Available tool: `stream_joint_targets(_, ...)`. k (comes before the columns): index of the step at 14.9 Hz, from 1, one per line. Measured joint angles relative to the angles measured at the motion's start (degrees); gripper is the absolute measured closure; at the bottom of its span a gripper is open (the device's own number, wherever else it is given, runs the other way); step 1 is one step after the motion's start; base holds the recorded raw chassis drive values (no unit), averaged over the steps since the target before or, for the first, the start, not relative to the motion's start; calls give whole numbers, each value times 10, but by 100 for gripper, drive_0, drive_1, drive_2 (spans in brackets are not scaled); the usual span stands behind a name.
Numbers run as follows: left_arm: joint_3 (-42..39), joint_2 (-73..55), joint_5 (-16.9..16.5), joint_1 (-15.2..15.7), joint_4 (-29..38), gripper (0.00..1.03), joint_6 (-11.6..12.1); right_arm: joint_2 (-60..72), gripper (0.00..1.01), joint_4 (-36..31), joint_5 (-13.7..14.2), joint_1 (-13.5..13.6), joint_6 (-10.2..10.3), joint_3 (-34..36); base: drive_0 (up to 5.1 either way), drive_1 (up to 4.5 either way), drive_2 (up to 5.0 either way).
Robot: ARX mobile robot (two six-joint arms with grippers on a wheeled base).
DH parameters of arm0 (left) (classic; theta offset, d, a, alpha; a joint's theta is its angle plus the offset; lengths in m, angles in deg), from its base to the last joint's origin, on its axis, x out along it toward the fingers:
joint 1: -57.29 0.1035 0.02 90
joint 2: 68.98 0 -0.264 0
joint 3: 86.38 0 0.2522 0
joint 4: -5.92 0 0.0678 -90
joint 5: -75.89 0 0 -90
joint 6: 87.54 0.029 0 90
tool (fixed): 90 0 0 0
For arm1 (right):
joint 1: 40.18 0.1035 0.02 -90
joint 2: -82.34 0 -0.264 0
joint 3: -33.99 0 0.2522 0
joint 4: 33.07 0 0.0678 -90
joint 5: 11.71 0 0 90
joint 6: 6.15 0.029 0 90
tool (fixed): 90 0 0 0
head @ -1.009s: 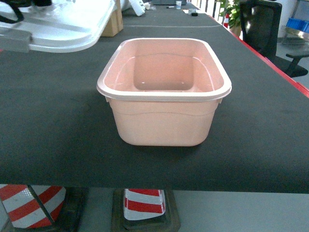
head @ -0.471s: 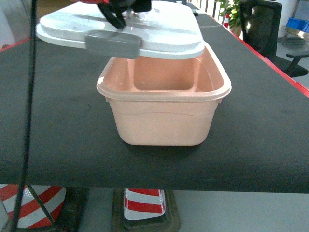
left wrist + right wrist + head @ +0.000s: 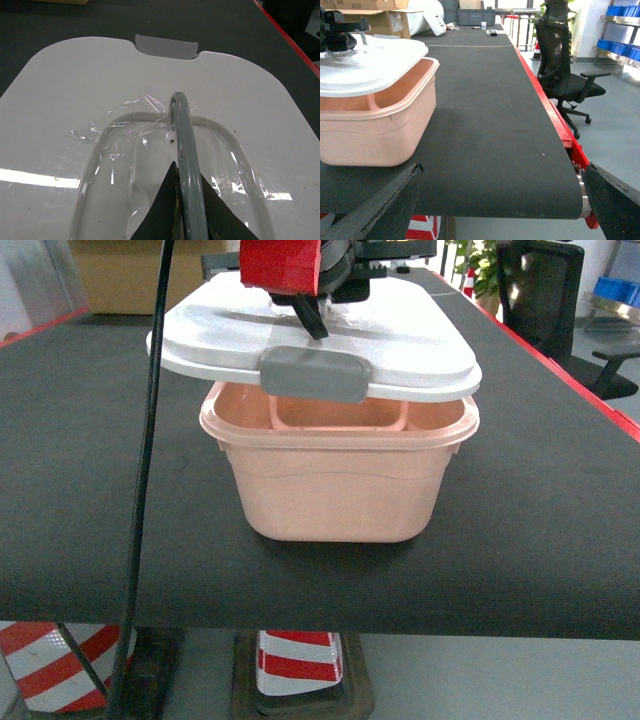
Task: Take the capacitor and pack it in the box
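The pale pink box (image 3: 340, 490) stands on the black table, its inside mostly covered. Just above its rim hangs the white lid (image 3: 400, 350), slightly off to the left, its grey clip (image 3: 312, 373) facing me. My left gripper (image 3: 310, 310) is shut on the lid's grey handle (image 3: 181, 125), which runs between the black fingers (image 3: 186, 172). The right wrist view shows the box (image 3: 380, 125) and lid (image 3: 370, 62) at the left. My right gripper (image 3: 502, 169) is open and holds nothing, low by the table's front edge. The capacitor is out of view.
A red rail (image 3: 555, 115) edges the table's right side, with a black office chair (image 3: 565, 75) beyond it. A cardboard carton (image 3: 375, 15) sits at the far end and blue bins (image 3: 622, 47) on a shelf. A black cable (image 3: 145, 470) hangs left; striped cones (image 3: 298, 660) stand below.
My left gripper has carried the lid from the far left to right over the box. The box has not moved.
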Motion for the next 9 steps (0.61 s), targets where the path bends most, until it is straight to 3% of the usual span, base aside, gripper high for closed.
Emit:
stream_joint_targets(4, 5, -17, -14, -3, -15, 101, -31, 0, 3, 0, 0, 0, 0, 0, 0, 0, 0)
stream_joint_targets(9, 5, -27, -18, -6, -17, 101, -44, 0, 3, 0, 0, 0, 0, 0, 0, 0, 0)
